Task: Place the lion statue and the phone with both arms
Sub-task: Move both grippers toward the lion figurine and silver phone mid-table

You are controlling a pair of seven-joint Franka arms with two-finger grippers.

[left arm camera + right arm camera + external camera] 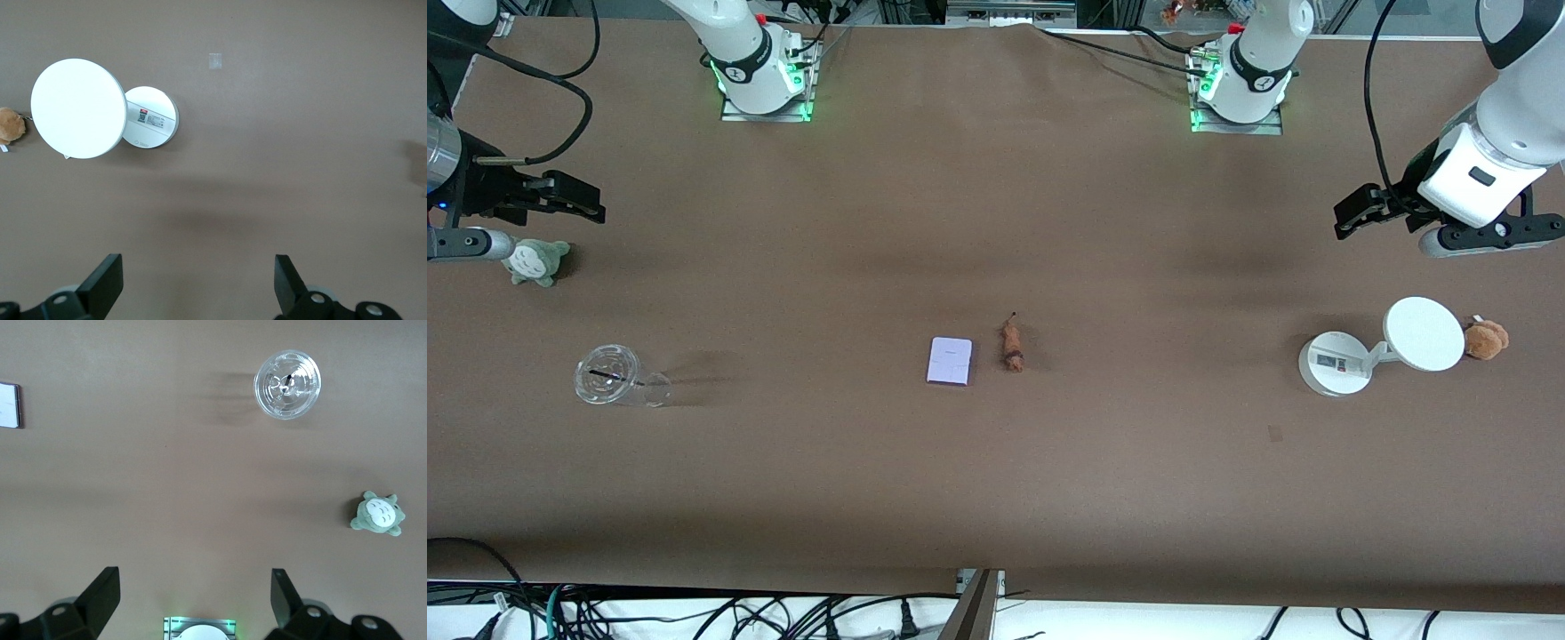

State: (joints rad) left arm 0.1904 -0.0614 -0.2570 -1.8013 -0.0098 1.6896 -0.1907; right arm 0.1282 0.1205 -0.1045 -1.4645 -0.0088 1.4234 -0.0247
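The brown paper-covered bench (996,480) carries two small items side by side at its middle: the flat pale lavender-white phone with rounded corners (950,361) and, just beside it toward the left arm's end, the tiny elongated orange-brown lion statue (1012,345) with a darker brown end and a thin tail. The two lie close together but apart, neither touched by any arm. A sliver of the phone also shows at the edge of the right wrist view (9,405).

The left gripper (1356,213) hangs in the air over the left arm's end of the bench, its black fingers (107,283) spread wide with nothing between them. Below it on the bench stands a white round-based stand with a tilted white disc (1383,347), and a small fluffy brown plush toy (1486,340) sits just beside the disc, toward the bench's edge.

The right gripper (574,197) hangs over the right arm's end, its black fingers (100,593) likewise wide apart and empty. Near it on the bench sits a small grey-green plush toy with a pale belly (535,261). A clear plastic cup with a domed lid (614,378) stands upright, nearer to the front camera than that toy.
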